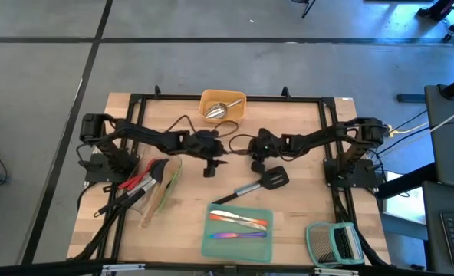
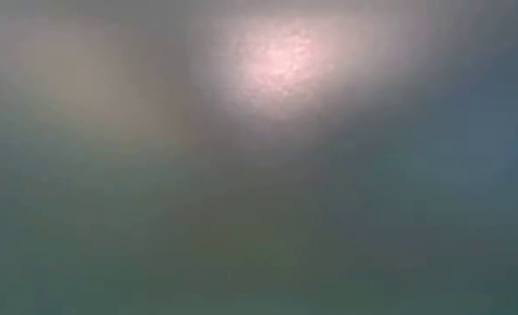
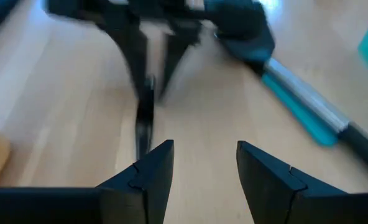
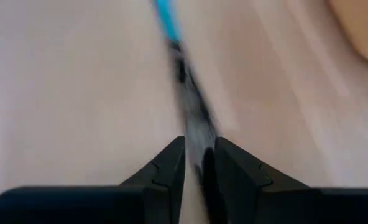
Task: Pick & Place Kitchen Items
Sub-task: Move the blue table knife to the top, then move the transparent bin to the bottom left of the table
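My right gripper (image 1: 256, 164) is at the table's middle, part open around a thin dark utensil (image 4: 190, 106) whose far end is blue (image 4: 165, 15). In the left wrist view that utensil (image 3: 145, 115) runs out from the right gripper's fingers. My left gripper (image 1: 209, 169) is beside it to the left, open and empty (image 3: 204, 171) above bare wood. A black spatula with a steel handle (image 1: 259, 185) lies flat on the table just near of both grippers. The low view shows only blur. My right gripper has the thin dark utensil (image 4: 199, 149) between its two part-open fingers, which lie along its length. The fingers point down. The utensil runs out roughly level from them (image 3: 145, 124); I cannot tell whether it touches the table.
A yellow tray (image 1: 235, 100) with a steel scoop (image 1: 219, 110) stands at the far middle. A clear tray (image 1: 168, 184) with several utensils lies at the left. A teal tray (image 1: 212, 241) holds iridescent cutlery (image 1: 238, 222) near the front. A slatted rack (image 1: 334, 244) stands at the front right.
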You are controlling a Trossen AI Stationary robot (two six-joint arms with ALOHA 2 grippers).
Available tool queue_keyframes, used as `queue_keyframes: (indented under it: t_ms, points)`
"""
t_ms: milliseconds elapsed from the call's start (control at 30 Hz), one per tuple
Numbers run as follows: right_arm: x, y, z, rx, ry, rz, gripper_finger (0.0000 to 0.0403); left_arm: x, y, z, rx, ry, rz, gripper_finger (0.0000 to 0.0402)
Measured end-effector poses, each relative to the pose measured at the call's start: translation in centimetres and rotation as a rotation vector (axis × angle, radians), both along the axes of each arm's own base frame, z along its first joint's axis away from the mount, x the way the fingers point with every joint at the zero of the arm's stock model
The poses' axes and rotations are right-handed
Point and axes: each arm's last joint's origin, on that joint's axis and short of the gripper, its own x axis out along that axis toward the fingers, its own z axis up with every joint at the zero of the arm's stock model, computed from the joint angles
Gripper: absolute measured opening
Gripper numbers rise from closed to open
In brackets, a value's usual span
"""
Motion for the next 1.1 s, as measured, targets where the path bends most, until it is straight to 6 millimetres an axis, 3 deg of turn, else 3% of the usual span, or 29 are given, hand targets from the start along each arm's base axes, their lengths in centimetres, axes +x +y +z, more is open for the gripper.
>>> queue_keyframes:
  t_ms: [133,267,500,700,867,1100]
  points:
    - [0.6,1.0,0.5,0.079,-0.079,0.185,0.0089,-1.8,1.5,-1.5,-0.054,-0.174,0.047,0.0171]
    - [1.0,1.9,1.0,0.082,-0.141,0.247,0.0089,-3.0,2.1,-2.3,-0.033,-0.229,0.127,0.0171]
    - [1.2,2.3,3.2,0.025,-0.254,0.305,0.0089,-2.9,1.9,-2.6,0.006,-0.222,0.117,0.0171]
    - [-1.0,2.2,3.5,0.133,-0.593,0.471,0.0089,-2.0,2.1,-3.8,-0.059,-0.291,0.094,0.0171]
    - [-2.9,1.1,3.0,0.151,-0.689,0.344,0.0089,-1.5,2.1,-5.6,-0.082,-0.307,0.087,0.0171]
    - [-3.2,0.6,1.8,0.103,-0.567,0.185,0.0089,-0.7,3.3,-7.8,-0.118,-0.265,0.121,0.0171]
